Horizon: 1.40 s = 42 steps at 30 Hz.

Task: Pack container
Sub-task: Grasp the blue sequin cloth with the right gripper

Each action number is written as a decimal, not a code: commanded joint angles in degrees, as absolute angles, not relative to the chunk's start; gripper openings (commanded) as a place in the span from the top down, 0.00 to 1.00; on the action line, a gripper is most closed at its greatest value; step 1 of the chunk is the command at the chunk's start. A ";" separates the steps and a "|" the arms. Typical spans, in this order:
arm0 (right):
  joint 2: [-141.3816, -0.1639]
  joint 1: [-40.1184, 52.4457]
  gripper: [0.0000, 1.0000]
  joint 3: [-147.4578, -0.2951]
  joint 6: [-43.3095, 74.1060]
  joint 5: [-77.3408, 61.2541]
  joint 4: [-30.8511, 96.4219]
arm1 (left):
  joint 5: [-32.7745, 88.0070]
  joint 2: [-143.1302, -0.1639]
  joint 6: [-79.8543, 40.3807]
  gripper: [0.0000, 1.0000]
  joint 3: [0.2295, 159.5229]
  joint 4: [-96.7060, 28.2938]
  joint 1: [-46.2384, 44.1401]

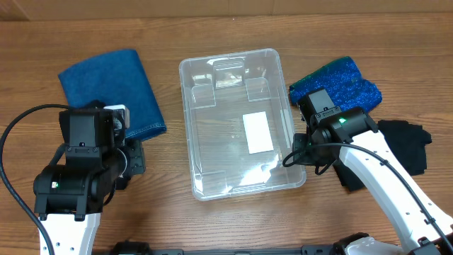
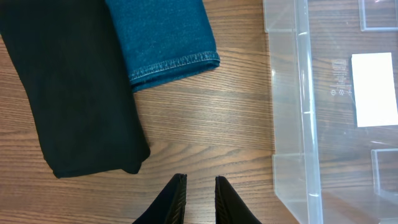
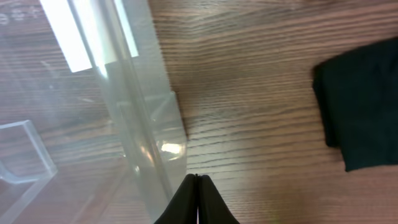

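The clear container (image 1: 185, 106) lies in the middle of the table with a white label (image 1: 257, 132) on its bottom and nothing inside. My left gripper (image 2: 199, 180) is open and empty, high over bare wood between a folded black cloth (image 2: 68, 93) and the container's left wall (image 2: 292, 93). My right gripper (image 3: 198, 177) is shut and empty, just outside the container's right wall (image 3: 134, 93). In the overhead view the left arm (image 1: 85, 163) is at the lower left and the right arm (image 1: 333, 124) is by the container's right side.
A folded denim cloth (image 1: 113, 88) lies at the back left and also shows in the left wrist view (image 2: 165, 37). A sparkly blue-green cloth (image 1: 350, 81) lies at the back right. Another black cloth (image 1: 407, 145) lies to the right and shows in the right wrist view (image 3: 364, 106).
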<state>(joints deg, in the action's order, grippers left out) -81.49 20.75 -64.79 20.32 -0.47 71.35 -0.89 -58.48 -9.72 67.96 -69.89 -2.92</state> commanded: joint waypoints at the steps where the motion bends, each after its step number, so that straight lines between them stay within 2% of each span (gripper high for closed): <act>1: -81.34 20.86 0.96 -64.71 17.52 -4.64 70.67 | -0.45 -58.50 -9.43 0.82 69.38 -69.82 -3.03; 6: -81.34 20.86 0.96 -64.71 17.56 -4.27 69.63 | -0.45 -58.50 -9.43 0.81 69.38 -69.80 -3.03; 9: -81.25 20.45 0.91 -67.83 22.50 7.05 67.48 | -0.43 -58.50 -9.43 0.76 69.38 -69.80 -3.03; 10: -81.08 20.05 0.85 -69.54 23.64 9.78 67.72 | -0.43 -58.50 -9.43 0.73 69.38 -69.80 -3.03; 11: -80.77 19.27 0.62 -72.12 24.77 12.58 67.79 | -0.43 -58.50 -9.43 0.68 69.38 -69.80 -3.03; 12: -80.47 18.28 0.25 -74.32 25.47 13.96 67.48 | -0.43 -58.50 -9.43 0.62 69.38 -69.80 -3.03; 13: -80.12 15.73 0.08 -77.62 25.58 14.33 66.15 | -0.43 -58.50 -9.43 0.59 69.38 -69.80 -3.03; 14: -80.03 12.75 0.00 -79.42 25.65 13.65 64.49 | -0.43 -58.50 -9.43 0.51 69.38 -69.80 -3.03; 19: -83.57 -6.94 0.00 -79.85 25.71 -2.68 59.66 | -0.45 -58.50 -9.41 0.50 69.38 -69.80 -3.03; 24: -95.09 -18.00 0.00 -79.83 23.40 -16.84 60.07 | -0.45 -58.50 -9.41 0.49 69.38 -69.80 -3.03; 31: -107.37 -18.52 0.00 -79.50 21.50 -19.94 56.62 | -0.45 -58.50 -9.41 0.49 69.38 -69.82 -3.03; 42: -107.53 -19.35 0.00 -68.29 27.09 -15.05 43.57 | -0.47 -58.50 -9.39 0.49 69.38 -69.84 -3.03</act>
<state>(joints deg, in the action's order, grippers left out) -107.63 -19.14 -70.57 25.65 -16.64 46.15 -0.86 -58.48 -9.47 67.99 -69.89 -2.92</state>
